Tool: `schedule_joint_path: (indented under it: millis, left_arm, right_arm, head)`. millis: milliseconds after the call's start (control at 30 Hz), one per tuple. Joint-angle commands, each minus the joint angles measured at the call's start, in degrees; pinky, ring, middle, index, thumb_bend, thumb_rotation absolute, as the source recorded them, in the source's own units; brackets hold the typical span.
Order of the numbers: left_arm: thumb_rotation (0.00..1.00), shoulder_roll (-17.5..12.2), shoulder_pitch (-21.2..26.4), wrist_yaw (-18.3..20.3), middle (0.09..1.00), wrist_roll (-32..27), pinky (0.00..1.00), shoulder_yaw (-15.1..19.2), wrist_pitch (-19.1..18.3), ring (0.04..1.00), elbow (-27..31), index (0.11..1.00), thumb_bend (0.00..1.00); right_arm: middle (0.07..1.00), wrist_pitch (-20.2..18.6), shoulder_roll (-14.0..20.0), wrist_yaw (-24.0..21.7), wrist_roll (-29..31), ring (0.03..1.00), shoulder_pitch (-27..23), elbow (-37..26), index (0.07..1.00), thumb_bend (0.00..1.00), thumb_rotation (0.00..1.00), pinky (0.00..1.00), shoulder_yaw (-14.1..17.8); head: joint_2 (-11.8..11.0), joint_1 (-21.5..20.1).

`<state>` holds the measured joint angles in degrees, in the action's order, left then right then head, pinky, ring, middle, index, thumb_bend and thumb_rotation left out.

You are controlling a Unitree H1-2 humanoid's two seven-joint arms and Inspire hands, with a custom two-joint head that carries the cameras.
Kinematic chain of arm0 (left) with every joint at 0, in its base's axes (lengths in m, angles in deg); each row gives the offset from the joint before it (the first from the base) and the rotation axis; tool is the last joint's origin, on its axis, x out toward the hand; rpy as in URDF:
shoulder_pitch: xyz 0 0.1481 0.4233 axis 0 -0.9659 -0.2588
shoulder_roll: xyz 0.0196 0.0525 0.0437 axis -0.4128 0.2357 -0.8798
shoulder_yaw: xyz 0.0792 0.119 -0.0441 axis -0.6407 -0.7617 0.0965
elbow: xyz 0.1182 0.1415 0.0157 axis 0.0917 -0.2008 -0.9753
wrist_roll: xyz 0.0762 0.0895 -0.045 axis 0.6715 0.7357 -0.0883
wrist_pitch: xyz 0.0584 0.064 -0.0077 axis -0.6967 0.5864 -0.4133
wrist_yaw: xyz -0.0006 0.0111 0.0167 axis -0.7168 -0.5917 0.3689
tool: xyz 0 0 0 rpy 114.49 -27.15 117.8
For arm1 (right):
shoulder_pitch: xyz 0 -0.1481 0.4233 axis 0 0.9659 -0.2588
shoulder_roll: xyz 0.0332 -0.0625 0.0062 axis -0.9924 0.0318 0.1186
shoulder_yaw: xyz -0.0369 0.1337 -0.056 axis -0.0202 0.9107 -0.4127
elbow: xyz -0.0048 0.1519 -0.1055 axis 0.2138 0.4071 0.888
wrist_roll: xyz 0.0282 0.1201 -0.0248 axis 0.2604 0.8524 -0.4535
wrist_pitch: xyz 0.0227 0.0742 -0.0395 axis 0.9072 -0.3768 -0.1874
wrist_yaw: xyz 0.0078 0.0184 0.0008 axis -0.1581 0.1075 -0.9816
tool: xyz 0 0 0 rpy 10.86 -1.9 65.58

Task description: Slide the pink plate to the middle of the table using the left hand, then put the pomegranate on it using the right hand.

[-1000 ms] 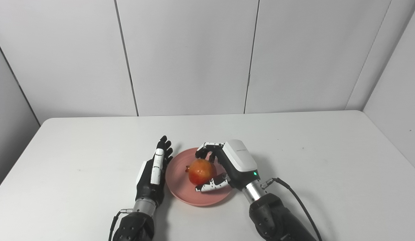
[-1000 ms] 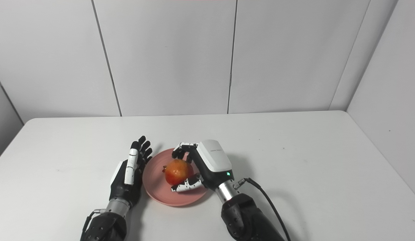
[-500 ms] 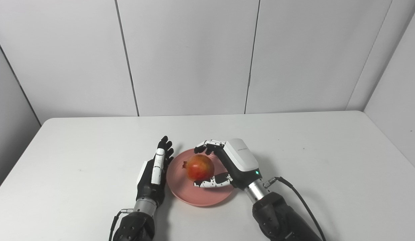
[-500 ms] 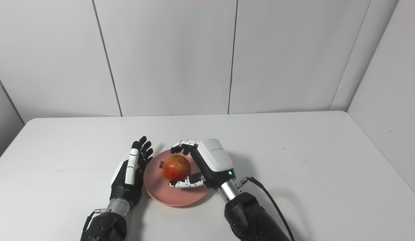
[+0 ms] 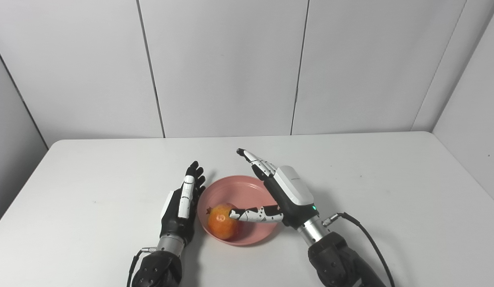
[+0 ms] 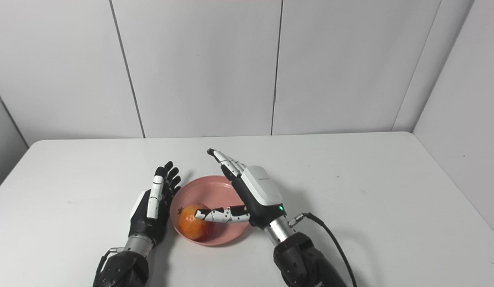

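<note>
You see the orange-red pomegranate (image 5: pixel 222 221) lying in the pink plate (image 5: pixel 247 191); your right hand (image 5: pixel 284 193) is spread, empty; left hand (image 5: pixel 180 207) flat, fingers straight, empty.

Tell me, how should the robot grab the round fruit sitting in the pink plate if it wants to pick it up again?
Probably from above, fingers wrapping the pomegranate's round middle. It lies at the plate's near-left edge with its small crown pointing up-left, so avoid that end. The left hand stands close on its left and the right hand's thumb hangs over its right, leaving the top the freest way in.
</note>
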<state>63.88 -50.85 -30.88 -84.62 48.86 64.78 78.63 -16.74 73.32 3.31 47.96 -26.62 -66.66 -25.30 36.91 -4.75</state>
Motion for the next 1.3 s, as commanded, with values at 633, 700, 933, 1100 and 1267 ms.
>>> schedule_joint_path:
  millis: [633,700,933,1100,1267]
  left_arm:
    - [1.0,-1.64,0.83,1.61,1.0,-0.38,1.0,0.2,0.02,1.0,4.13,1.0,0.71]
    - [1.0,-1.91,0.78,1.93,1.0,-0.46,1.0,0.23,0.0,1.0,4.21,1.0,0.71]
    - [1.0,-2.13,0.93,1.89,1.0,-0.37,1.0,0.59,0.16,1.0,4.33,1.0,0.7]
    - [1.0,-2.3,0.88,1.73,1.0,-0.17,1.0,0.77,0.13,1.0,4.41,1.0,0.7]
    - [1.0,-2.92,0.66,1.54,1.0,0.98,1.0,0.53,0.9,1.0,4.52,1.0,0.69]
  right_arm:
    - [1.0,-1.31,-1.48,-4.18,18.0,1.0,4.58,-5.89,1.0,0.73,0.99,1.0,11.37]
    - [1.0,-1.2,-1.43,-4.23,18.12,1.0,4.96,-5.85,1.0,0.73,0.99,1.0,11.66]
    - [1.0,-3.42,-2.78,-4.54,21.04,1.0,5.94,-4.57,1.0,0.76,0.99,1.0,13.61]
    - [1.0,-5.73,-3.47,-5.28,22.78,1.0,6.62,-4.22,1.0,0.75,0.98,1.0,13.84]
    - [1.0,-9.61,-4.57,-5.68,25.35,1.0,6.65,-3.85,1.0,0.77,1.0,1.0,14.25]
  head:
    - [1.17,-0.39]
    - [1.33,-0.37]
    - [1.38,-0.38]
    - [1.38,-0.38]
    - [1.77,-0.54]
